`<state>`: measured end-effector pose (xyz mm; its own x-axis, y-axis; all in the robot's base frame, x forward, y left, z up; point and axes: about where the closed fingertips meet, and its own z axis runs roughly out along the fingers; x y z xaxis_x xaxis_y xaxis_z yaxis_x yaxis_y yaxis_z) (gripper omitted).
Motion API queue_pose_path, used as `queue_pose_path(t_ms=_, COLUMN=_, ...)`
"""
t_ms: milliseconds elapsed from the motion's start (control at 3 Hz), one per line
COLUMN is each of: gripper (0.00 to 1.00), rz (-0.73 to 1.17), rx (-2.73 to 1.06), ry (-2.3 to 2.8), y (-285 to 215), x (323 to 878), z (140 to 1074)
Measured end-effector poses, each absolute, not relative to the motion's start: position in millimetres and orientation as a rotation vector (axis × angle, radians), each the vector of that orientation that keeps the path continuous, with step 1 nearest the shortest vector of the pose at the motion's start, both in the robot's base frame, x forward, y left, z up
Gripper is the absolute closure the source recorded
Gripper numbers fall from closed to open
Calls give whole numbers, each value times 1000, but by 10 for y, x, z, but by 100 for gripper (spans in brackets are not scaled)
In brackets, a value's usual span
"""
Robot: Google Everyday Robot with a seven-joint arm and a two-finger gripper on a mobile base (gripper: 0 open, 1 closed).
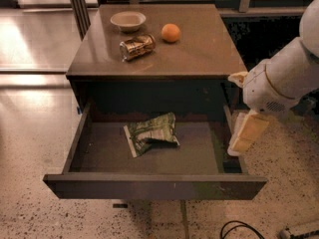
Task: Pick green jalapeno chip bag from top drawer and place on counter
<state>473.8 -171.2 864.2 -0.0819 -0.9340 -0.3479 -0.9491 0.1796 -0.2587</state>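
The green jalapeno chip bag [152,132] lies crumpled and flat on the floor of the top drawer [154,185], a little left of its middle. The drawer is pulled fully open below the counter [199,49], a glossy brown tabletop. My gripper [246,133] hangs from the white arm [279,81] at the right, over the drawer's right side wall, well to the right of the bag and not touching it. It holds nothing that I can see.
On the counter stand a small pale bowl [128,20], an orange [170,32] and a crushed gold-brown can [136,47]. A black cable [239,228] lies on the speckled floor at the front right. Dark railings run behind the table.
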Motion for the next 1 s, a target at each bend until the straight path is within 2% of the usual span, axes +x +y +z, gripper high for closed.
queue_pose_path(t_ms=333, gripper=0, rz=90, rx=-1783, ry=1951, y=-1423, x=5089, z=8370)
queue_pose_path(t_ms=1000, gripper=0, rz=121, rx=-1810, ry=1874, y=-1264, x=5323, z=8051)
